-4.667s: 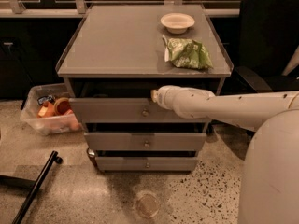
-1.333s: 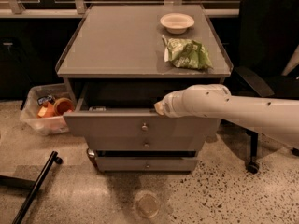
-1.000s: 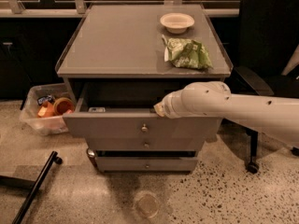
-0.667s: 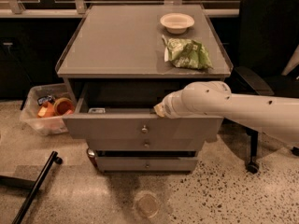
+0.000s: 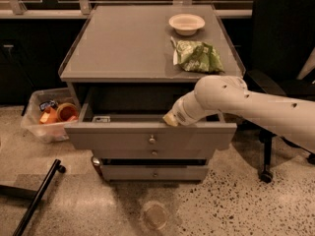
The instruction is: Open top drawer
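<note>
The top drawer (image 5: 118, 141) of the grey cabinet stands pulled out toward me. Its wide front panel carries a small round metal knob (image 5: 152, 139) at centre. A small flat item (image 5: 101, 118) lies inside at the left. My gripper (image 5: 171, 120) is at the end of the white arm (image 5: 236, 102), which reaches in from the right. It sits at the top edge of the drawer front, just right of centre, above the knob. Two narrower drawers show below, the lowest (image 5: 154, 173) with its own knob.
On the cabinet top (image 5: 123, 43) are a white bowl (image 5: 186, 23) and a green snack bag (image 5: 197, 56). A clear bin (image 5: 49, 114) with orange items sits on the floor at left. A black chair (image 5: 283, 58) stands at right. A black pole (image 5: 37, 200) and a round lid (image 5: 155, 214) lie in front.
The top drawer, nearly shut 4.7 s ago, now stands pulled out, and my gripper came toward me with it. Over the last second my gripper has moved.
</note>
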Controlling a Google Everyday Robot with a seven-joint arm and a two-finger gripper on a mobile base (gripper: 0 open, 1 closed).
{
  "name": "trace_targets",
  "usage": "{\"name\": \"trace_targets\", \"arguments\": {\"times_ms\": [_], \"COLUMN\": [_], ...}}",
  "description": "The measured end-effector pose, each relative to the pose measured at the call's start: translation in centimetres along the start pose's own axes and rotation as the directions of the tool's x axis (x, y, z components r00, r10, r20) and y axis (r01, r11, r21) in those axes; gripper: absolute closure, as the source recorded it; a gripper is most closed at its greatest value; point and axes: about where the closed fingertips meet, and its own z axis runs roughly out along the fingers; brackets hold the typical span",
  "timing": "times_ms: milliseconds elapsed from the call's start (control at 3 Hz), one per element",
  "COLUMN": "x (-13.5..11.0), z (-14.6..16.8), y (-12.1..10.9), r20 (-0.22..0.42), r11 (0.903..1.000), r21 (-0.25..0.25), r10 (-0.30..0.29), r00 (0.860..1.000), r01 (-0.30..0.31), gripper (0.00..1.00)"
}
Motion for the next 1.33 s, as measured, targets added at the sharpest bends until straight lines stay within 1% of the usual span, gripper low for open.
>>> {"name": "trace_targets", "arguments": {"times_ms": [333,667,1000,1333], "x": [-0.3,0.0,0.8,2.8], "z": [-0.4,-0.4,-0.6,-1.1], "y": [0.0,0.4,1.0,2.1], "r20": [0.0,-0.035,-0.079,-0.15], "r11": [1.0,0.9975,0.9888,0.9607], "r21": [0.0,-0.016,-0.043,-0.104], "r10": [0.0,-0.07,-0.146,-0.271], "r00": [1.0,0.997,0.986,0.951], "r01": [0.0,0.069,0.143,0.258], "gripper": [0.35,0.11,0.0,0.0]}}
